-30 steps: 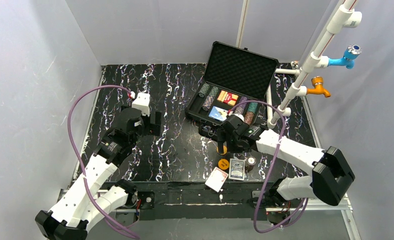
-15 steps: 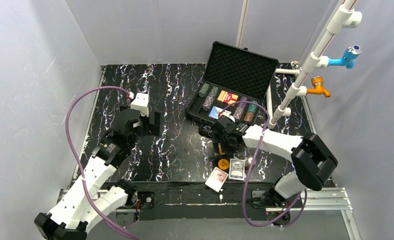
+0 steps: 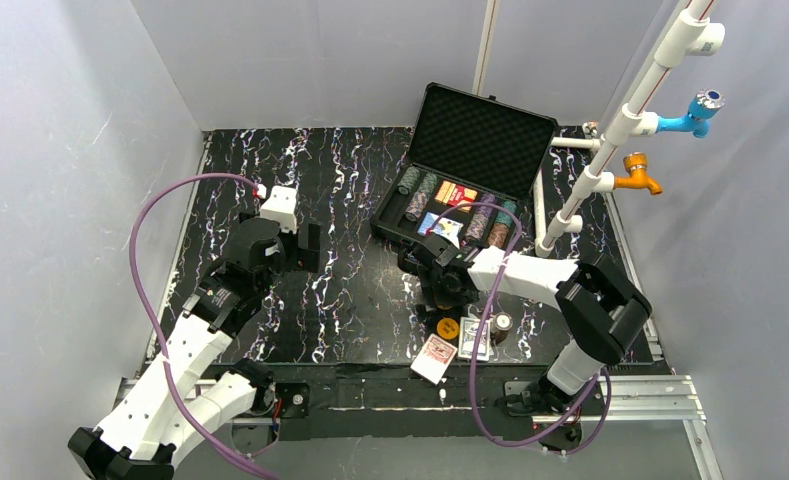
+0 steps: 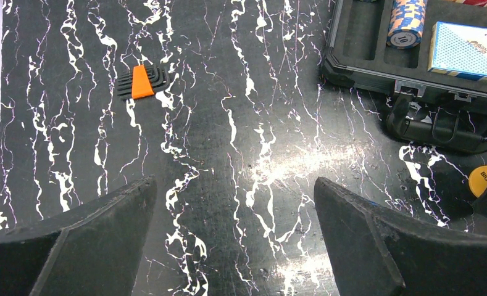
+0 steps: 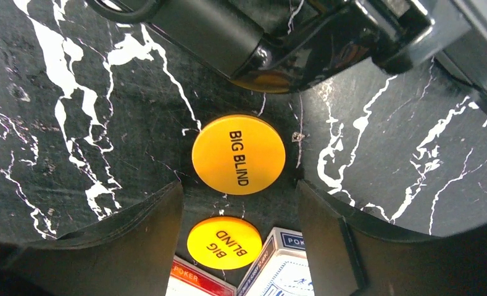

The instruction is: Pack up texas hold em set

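Note:
The black case (image 3: 482, 134) stands open at the back right, with chip stacks (image 3: 415, 194) and a red deck (image 3: 456, 193) in its foam tray. My right gripper (image 5: 237, 188) is open and low over the table in front of the case handle (image 5: 228, 43). Its tips straddle the near edge of one orange BIG BLIND disc (image 5: 238, 154). A second orange disc (image 5: 224, 242) lies between the fingers, beside a red deck (image 5: 197, 280) and a blue deck (image 5: 284, 265). My left gripper (image 4: 234, 185) is open and empty over bare table, left of the case (image 4: 364, 61).
An orange hex-key set (image 4: 143, 82) lies on the table at the left. In the top view the loose red deck (image 3: 435, 357), blue deck (image 3: 475, 340), an orange disc (image 3: 448, 327) and a small round piece (image 3: 503, 322) lie near the front edge. A white pipe frame (image 3: 610, 130) rises right of the case.
My right arm has swung left and its gripper has shifted slightly left, in front of the case. The left arm has not moved.

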